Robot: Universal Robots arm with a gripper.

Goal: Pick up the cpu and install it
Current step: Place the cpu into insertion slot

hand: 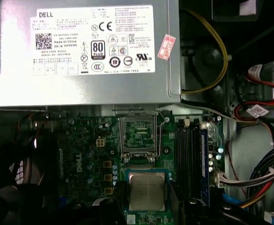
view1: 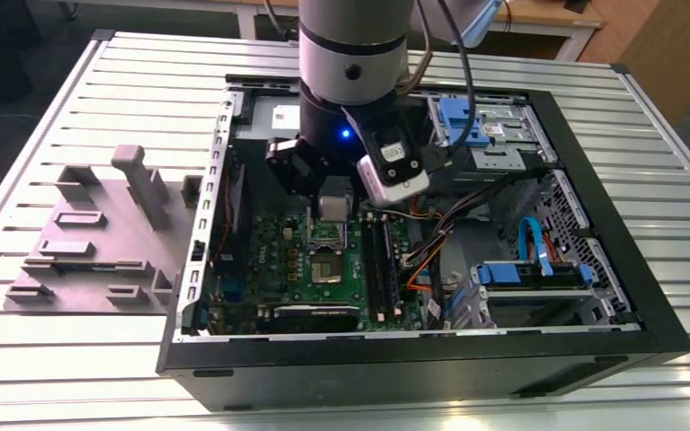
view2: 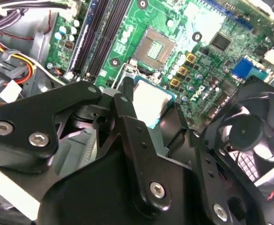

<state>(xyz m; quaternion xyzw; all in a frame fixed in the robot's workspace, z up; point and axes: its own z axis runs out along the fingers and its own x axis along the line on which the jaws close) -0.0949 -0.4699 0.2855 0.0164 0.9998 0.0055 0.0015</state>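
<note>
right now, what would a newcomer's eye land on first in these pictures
The big grey arm reaching down into the open computer case dominates the exterior view. In the second wrist view, a silvery chip sits gripped in the black claw, above the green board near its empty socket. In the first wrist view, a grey box with a white label lies beside that board.

A white label [hand: 92, 40] crowded with black print, a square code and rows of certification marks covers the grey metal box [hand: 80, 91]. A small pink sticker [hand: 166, 47] sits by the label's edge. White lettering marks the green motherboard [hand: 87, 140]. Any print on the cpu [hand: 146, 191] is too faint to tell.
</note>
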